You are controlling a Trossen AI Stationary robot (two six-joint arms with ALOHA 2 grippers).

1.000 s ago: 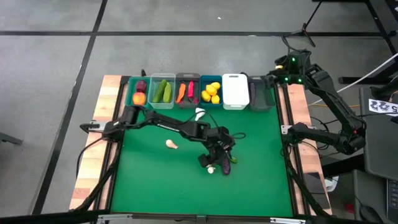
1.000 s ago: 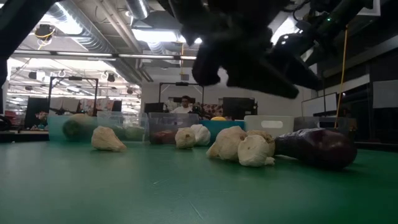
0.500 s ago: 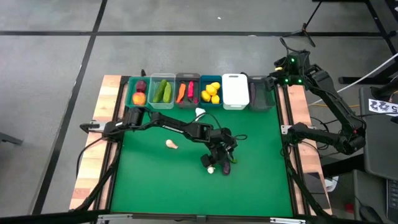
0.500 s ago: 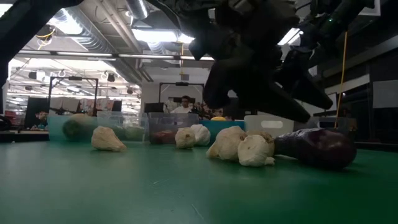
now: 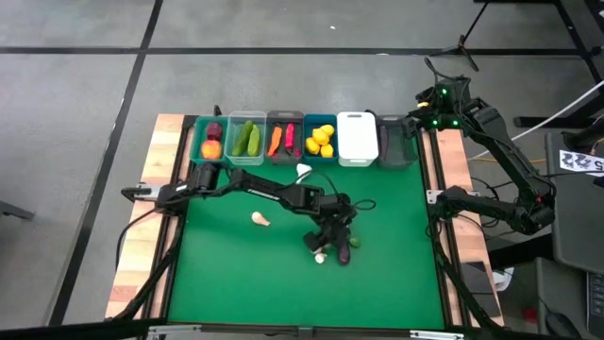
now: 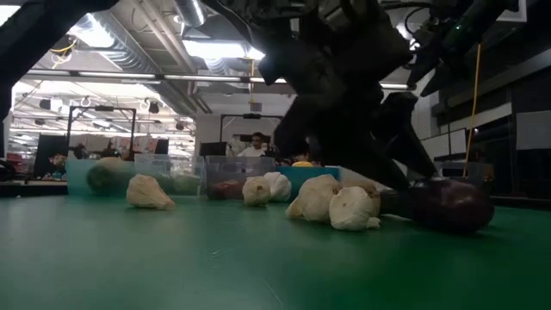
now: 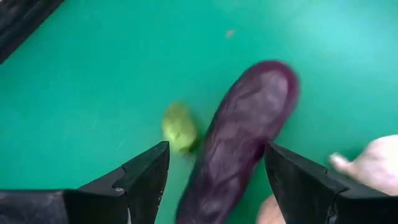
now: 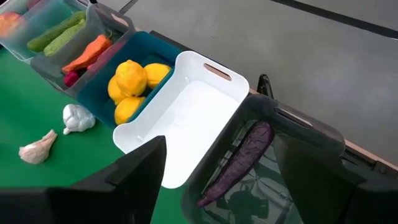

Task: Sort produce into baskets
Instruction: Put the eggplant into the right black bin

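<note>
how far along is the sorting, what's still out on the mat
Mostly done: lemons fill the blue bin, carrots, cucumbers and beets are binned, and one eggplant lies in the dark bin. In hand: the left gripper straddles the last eggplant, fingers open, not gripped yet. Left: garlic bulbs on the mat; the white bin is empty. The right gripper waits above the bins.

We see the left gripper [image 5: 334, 238] low over mid-table, fingers [image 7: 146, 180] spread apart. The right gripper [image 5: 415, 121] waits raised at the far right, fingers [image 8: 143, 168] wide.
</note>
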